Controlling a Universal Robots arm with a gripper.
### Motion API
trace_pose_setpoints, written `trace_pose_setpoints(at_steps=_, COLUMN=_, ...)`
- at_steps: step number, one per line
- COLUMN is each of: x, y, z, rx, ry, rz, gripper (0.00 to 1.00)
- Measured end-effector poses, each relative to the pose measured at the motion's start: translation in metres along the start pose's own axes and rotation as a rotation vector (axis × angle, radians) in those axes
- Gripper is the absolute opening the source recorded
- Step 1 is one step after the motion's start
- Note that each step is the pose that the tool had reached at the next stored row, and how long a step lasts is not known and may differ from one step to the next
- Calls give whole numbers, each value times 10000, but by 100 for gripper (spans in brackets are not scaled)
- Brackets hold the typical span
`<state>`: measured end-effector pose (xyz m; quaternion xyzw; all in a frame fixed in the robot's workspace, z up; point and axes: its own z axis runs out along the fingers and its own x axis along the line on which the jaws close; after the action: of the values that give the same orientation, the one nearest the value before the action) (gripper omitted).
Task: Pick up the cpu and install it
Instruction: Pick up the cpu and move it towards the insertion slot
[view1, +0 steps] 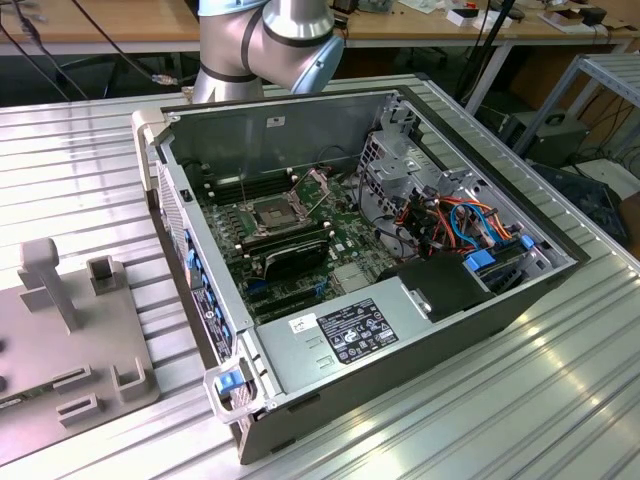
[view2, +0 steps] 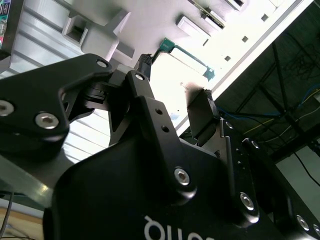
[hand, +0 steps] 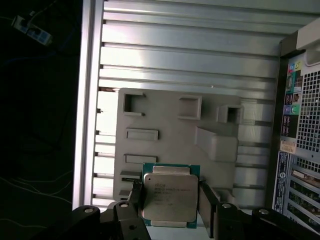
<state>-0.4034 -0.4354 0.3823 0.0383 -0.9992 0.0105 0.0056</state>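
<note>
Cpu (hand: 170, 197) is held flat, lid up, above your tray (hand: 165, 120) (long axis unclear); claw (view2: 175, 76) closed, gripping it.

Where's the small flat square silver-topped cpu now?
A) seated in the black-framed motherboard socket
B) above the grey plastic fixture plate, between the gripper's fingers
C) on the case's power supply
B: in the first wrist view the cpu is held above the grey fixture plate, with the gripper closed and a finger on each side of it.
</note>
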Motion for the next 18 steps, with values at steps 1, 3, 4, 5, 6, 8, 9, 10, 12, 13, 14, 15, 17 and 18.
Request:
trace_pose_setpoints(at_steps=1, x=-7, y=0, z=0, rx=0, ry=1, rz=-1, gripper=55)
trace_pose_setpoints(at_steps=3, x=-19, y=-2, z=-1, rx=1, ry=1, rz=0, gripper=55)
trace_pose_setpoints(at_steps=4, x=-25, y=-2, z=0, rx=0, ry=0, rz=0, gripper=55)
trace_pose_setpoints(at_steps=5, x=-31, y=-2, z=-1, rx=1, ry=1, rz=0, gripper=55)
trace_pose_setpoints(at_steps=6, x=-38, y=-3, z=0, rx=1, ry=0, rz=-1, gripper=55)
trace_pose_setpoints(at_steps=8, x=-59, y=-4, z=-1, rx=0, ry=0, rz=1, gripper=55)
trace_pose_setpoints(at_steps=9, x=-66, y=-5, z=-1, rx=1, ry=1, rz=0, gripper=55)
trace_pose_setpoints(at_steps=10, x=-73, y=-6, z=-1, rx=1, ry=1, rz=0, gripper=55)
trace_pose_setpoints(at_steps=12, x=-88, y=-7, z=-1, rx=0, ry=1, rz=0, gripper=55)
trace_pose_setpoints(at_steps=13, x=-95, y=-8, z=-1, rx=1, ry=1, rz=0, gripper=55)
trace_pose_setpoints(at_steps=14, x=-104, y=-8, z=-2, rx=1, ry=1, rz=-1, gripper=55)
trace_pose_setpoints(at_steps=15, x=-112, y=-8, z=-2, rx=1, ry=1, rz=0, gripper=55)
trace_pose_setpoints(at_steps=17, x=-133, y=-10, z=-1, rx=0, ry=0, rz=0, gripper=55)
trace_pose_setpoints(at_steps=18, x=-138, y=-10, z=-2, rx=0, ry=1, rz=0, gripper=55)
